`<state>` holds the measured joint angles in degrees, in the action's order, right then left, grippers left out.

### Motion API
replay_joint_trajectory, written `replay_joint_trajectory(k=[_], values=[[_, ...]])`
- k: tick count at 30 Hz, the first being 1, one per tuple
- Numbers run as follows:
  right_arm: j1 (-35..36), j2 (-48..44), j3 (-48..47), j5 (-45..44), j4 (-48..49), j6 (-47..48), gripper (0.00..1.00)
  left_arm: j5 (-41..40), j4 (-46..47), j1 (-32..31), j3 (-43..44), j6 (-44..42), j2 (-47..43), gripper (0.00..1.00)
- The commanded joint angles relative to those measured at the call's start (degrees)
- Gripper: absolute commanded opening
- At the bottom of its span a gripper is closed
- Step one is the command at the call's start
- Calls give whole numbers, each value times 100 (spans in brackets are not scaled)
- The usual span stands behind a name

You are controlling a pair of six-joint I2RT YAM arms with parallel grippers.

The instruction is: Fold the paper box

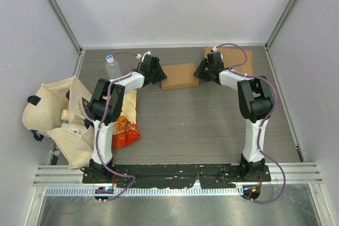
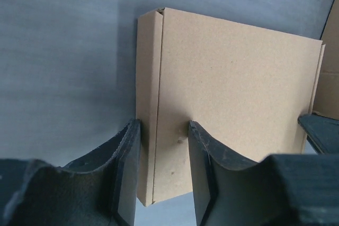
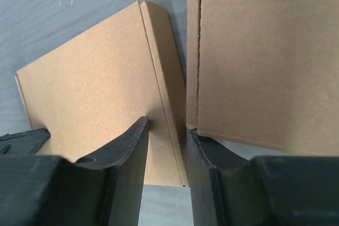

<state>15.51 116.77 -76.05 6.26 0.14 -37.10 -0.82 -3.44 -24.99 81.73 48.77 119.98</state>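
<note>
The brown paper box [image 1: 179,75] lies closed and flat at the back middle of the table. My left gripper [image 1: 157,75] is at its left edge. In the left wrist view the jaws [image 2: 161,130] are set around that edge of the box [image 2: 233,83], one finger against the side wall and one on the lid. My right gripper [image 1: 201,72] is at the box's right edge. In the right wrist view the jaws [image 3: 167,125] pinch that edge of the box [image 3: 90,88], one finger on the lid and one in the gap beside it.
A second flat cardboard piece [image 1: 237,59] lies just right of the box, almost touching it [image 3: 265,56]. A clear water bottle [image 1: 112,66] stands at the back left. A red-orange snack bag [image 1: 126,123] and a cream cloth bag [image 1: 58,115] lie on the left.
</note>
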Motion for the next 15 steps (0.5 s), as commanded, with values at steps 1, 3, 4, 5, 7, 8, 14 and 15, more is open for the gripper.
replay_joint_trajectory(k=[1, 3, 4, 5, 7, 8, 14, 15], values=[[225, 363, -884, 183, -252, 274, 39, 784, 99, -120, 1194, -315, 700, 39], [225, 592, -1165, 191, -252, 343, 39, 820, -7, -85, 1615, -386, 938, 39], [216, 671, -1253, 156, -260, 379, 40, 777, -129, -76, 1739, -491, 1087, 39], [225, 802, -1428, 147, -321, 388, 41, 733, -209, -50, 1854, -526, 1158, 41], [225, 865, -1553, 156, -383, 414, 41, 653, -280, 29, 2013, -623, 1229, 41], [225, 865, -1553, 243, -366, 397, 42, 618, -271, 73, 2022, -658, 1229, 41], [251, 628, -1535, 95, -618, 563, 54, 706, -543, 319, 2329, -790, 1256, 58], [251, 549, -1518, -36, -708, 616, 56, 715, -552, 311, 2243, -843, 1169, 61]])
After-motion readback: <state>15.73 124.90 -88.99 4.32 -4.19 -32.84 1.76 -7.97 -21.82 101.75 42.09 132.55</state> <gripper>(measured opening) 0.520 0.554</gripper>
